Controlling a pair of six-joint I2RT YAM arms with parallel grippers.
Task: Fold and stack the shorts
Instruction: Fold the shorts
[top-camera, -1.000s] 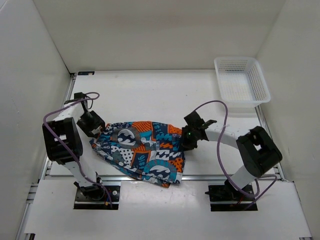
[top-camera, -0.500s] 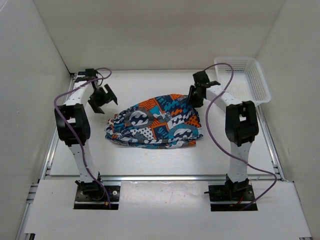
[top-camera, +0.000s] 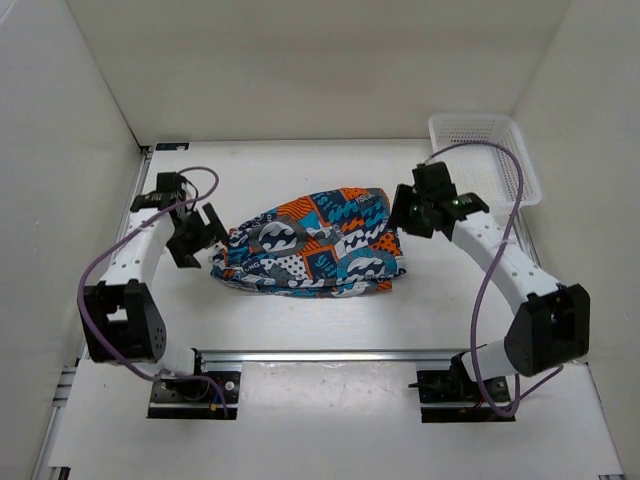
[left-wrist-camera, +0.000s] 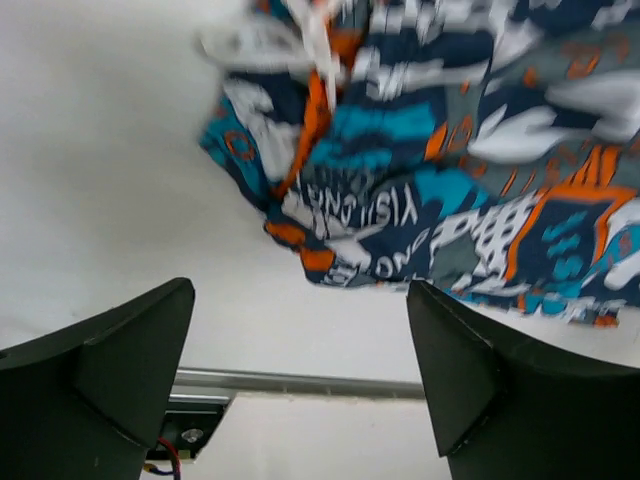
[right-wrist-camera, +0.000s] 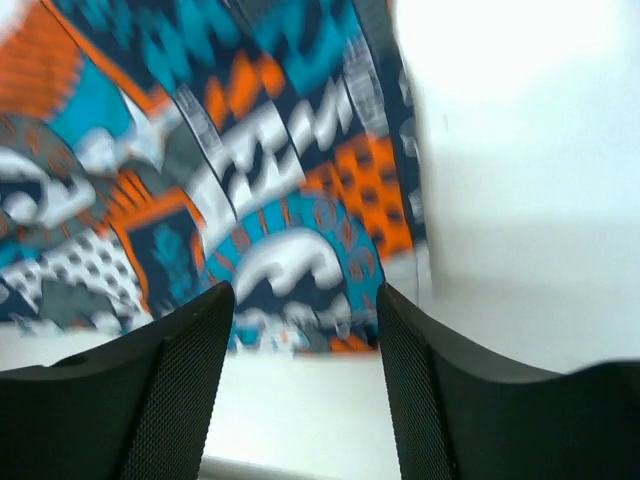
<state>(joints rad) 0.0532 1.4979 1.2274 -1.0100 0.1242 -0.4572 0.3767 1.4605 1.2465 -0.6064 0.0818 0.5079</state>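
And the shorts (top-camera: 310, 245) are down! A second ago they sat closer to the arm bases with a gripper at each end. Now they lie further up the table, left of the white basket (top-camera: 483, 165) and a little nearer the arms than it is, and they haven't moved in the last half second.

Both arms have let go. The right gripper (top-camera: 403, 213) sits between basket and shorts, fingers spread with nothing in them. The left gripper (top-camera: 205, 238) waits on the side of the shorts away from the basket, jaws wide and empty.

That looks like one fold laid and released. The blurred wrist views make the edges hard to judge, but the bundle seems rumpled, so tidying probably comes before stacking.
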